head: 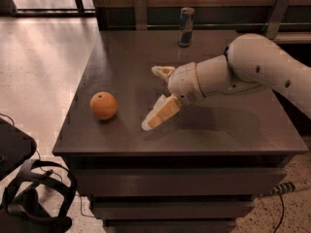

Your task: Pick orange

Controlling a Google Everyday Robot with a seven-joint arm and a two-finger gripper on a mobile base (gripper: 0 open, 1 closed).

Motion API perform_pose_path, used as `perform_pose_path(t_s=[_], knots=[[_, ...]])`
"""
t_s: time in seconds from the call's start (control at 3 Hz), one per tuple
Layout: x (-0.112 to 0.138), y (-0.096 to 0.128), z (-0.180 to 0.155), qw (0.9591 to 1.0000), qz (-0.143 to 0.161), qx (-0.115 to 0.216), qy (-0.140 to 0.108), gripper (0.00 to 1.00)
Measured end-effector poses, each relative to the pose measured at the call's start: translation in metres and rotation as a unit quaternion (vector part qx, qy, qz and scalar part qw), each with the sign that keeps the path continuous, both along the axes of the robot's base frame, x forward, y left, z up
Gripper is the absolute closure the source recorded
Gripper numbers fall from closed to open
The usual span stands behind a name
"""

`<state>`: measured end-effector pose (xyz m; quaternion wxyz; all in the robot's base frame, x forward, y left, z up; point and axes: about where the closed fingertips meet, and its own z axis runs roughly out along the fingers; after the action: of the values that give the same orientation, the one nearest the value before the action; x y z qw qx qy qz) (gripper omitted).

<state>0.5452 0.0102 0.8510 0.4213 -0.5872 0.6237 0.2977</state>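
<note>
The orange (103, 105) sits on the dark table (121, 57) near its front left corner, round with a small dark stem dot on top. My gripper (153, 98) hangs low over the table to the right of the orange, a short gap away. Its two pale fingers are spread wide: one finger (160, 112) points down-left toward the table, the other (163, 72) sits farther back. Nothing is between them. The white arm reaches in from the right.
A blue and silver drink can (185, 26) stands upright at the table's back edge, behind the gripper. The table's front edge runs just below the orange. A black headset and cables (34, 193) lie on the floor at lower left.
</note>
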Motion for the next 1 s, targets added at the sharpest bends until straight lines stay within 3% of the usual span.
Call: perform_pose_path(t_s=[0.67,1.0], knots=[[-0.005,0.031,0.005,0.9987,0.029,0.040,0.015,0.00],[0.004,0.062,0.002,0.9996,0.013,0.023,0.002,0.00]])
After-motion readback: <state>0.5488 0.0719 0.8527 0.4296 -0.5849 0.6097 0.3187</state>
